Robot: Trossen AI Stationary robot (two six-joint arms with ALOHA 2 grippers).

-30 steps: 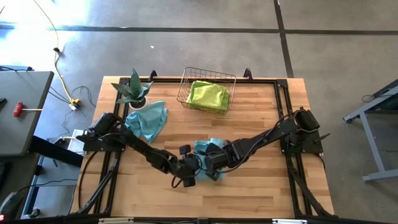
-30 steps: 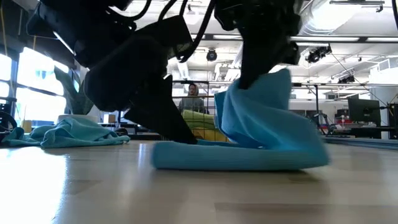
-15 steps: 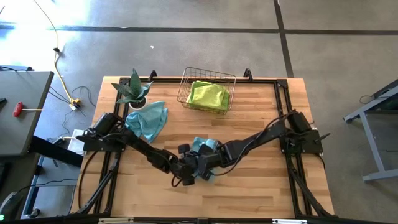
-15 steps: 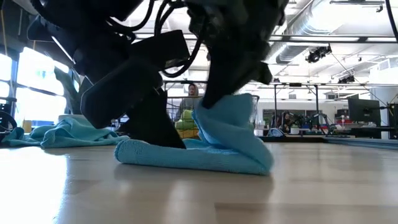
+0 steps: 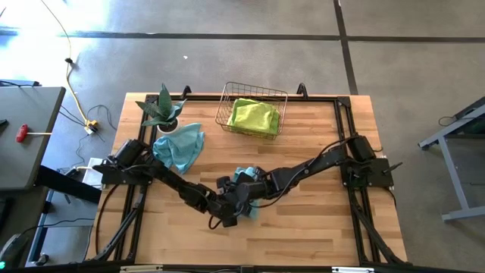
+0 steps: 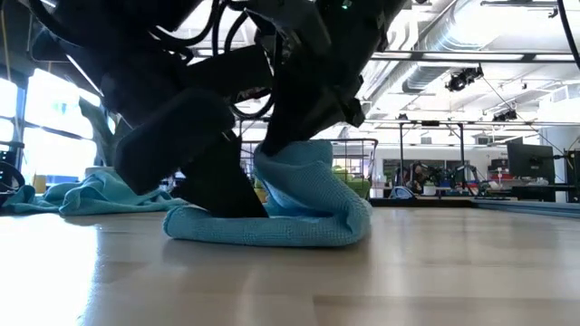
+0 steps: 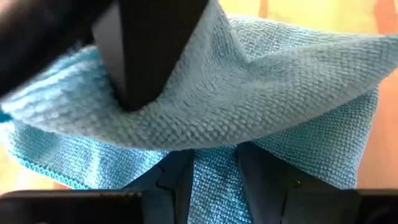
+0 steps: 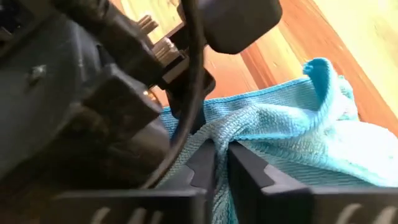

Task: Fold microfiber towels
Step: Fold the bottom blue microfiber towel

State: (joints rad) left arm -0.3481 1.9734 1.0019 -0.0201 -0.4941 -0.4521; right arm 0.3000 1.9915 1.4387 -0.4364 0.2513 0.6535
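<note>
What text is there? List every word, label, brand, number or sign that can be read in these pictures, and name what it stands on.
None can be read.
Teal towel, crumpled teal towel, green towel, wire basket, potted plant, table: no print or label shows.
Left gripper and right gripper: bare dark casings, no marking shows.
Room behind the table in the low view: any signs there are too small to read.

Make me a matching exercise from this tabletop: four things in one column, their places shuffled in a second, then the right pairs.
Things:
1. lime green towel
2. crumpled teal towel
3. teal towel being folded
4. potted plant

Places:
A. between the two grippers, mid-table
B. far left corner of the table
C. inside the wire basket
D. loose on the table beside the plant

Pairs: 1-C, 2-D, 3-A, 4-B
</note>
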